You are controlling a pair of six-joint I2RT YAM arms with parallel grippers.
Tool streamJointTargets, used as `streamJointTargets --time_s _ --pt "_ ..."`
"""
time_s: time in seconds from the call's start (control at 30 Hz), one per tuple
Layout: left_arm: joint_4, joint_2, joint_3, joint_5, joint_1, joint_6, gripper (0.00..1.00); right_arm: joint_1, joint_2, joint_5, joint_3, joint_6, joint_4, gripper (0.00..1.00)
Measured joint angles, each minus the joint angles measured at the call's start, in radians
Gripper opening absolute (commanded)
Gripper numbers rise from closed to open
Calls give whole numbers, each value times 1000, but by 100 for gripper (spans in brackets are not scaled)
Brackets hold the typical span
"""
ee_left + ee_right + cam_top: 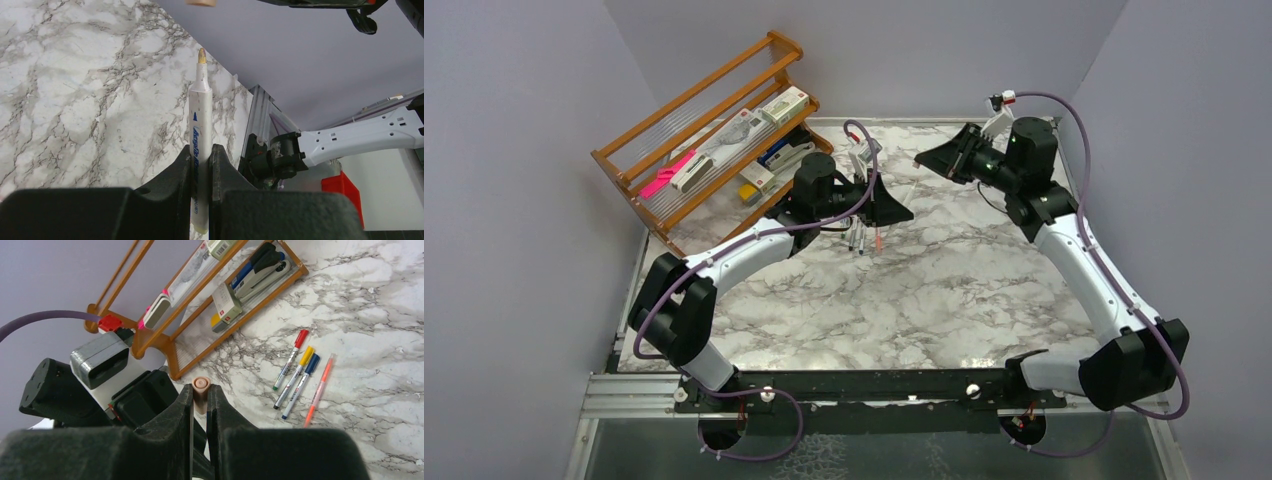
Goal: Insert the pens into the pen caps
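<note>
Top view: the left black claw (906,212) and right black claw (924,160) face each other at upper centre over the marbled table (944,290).
Left wrist view: the claw clamps a grey-white tan-tipped marker pen (199,110) at frame centre.
Right wrist view: the claw pinches a short pale-pink plastic cap (201,386) at centre; four thin pens (299,374) lie at right.

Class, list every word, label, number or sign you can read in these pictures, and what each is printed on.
Pen in the left gripper: blue lettering along the barrel, below a small blue triangle, too blurred to read.
Boxes on the wooden rack: red and dark print, too small to read.
Pens lying on the table: barrel print too small to read.
No text can be quoted.
</note>
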Motion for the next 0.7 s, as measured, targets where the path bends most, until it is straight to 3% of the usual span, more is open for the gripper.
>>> streamJointTargets --time_s 0.7 --pt "76 3 0 0 0 -46 0 0 -52 -31 -48 -35 34 1"
